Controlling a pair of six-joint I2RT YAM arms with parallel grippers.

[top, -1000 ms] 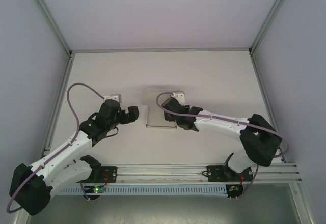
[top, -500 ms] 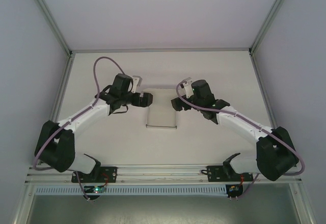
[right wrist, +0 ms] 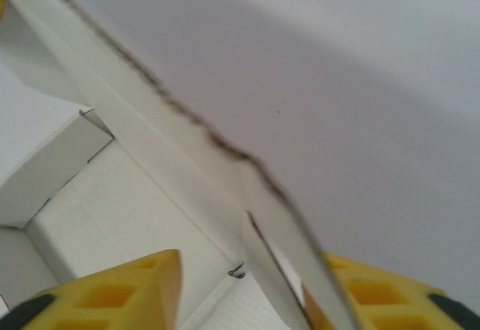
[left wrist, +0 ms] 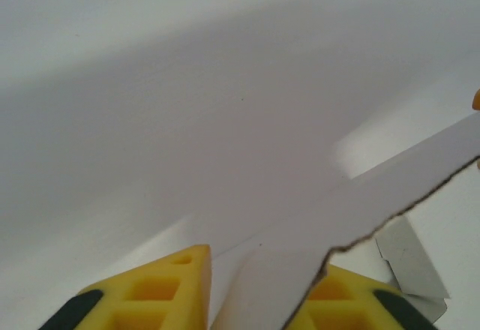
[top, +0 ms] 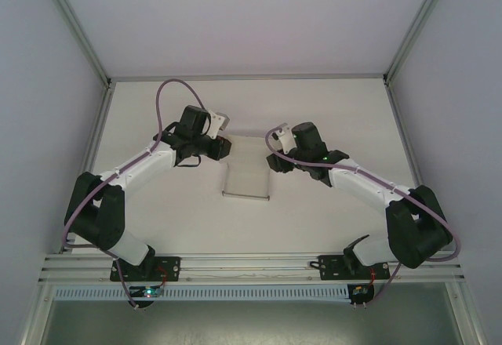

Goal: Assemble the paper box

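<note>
1. White card, the paper box (top: 247, 176), lies partly folded at the middle of the table (top: 157, 219), in the same spot as a second ago.
2. Both arms have moved since then. They now reach the far end of the box, one on each side.
3. We see the left gripper (top: 220, 147) at the far left corner. In its wrist view a card flap (left wrist: 277, 285) fills the gap between its yellow fingers (left wrist: 150, 300), which stood wide a moment ago. We cannot tell whether they clamp it.
4. We see the right gripper (top: 274, 163) at the far right corner. In its wrist view a flap edge (right wrist: 172, 120) stands between the fingers (right wrist: 112, 292), close against one and clear of the other. The jaws are parted, narrower than before.
5. We judge that the arms are moving to take hold of the far flaps, with folding yet to come.
</note>
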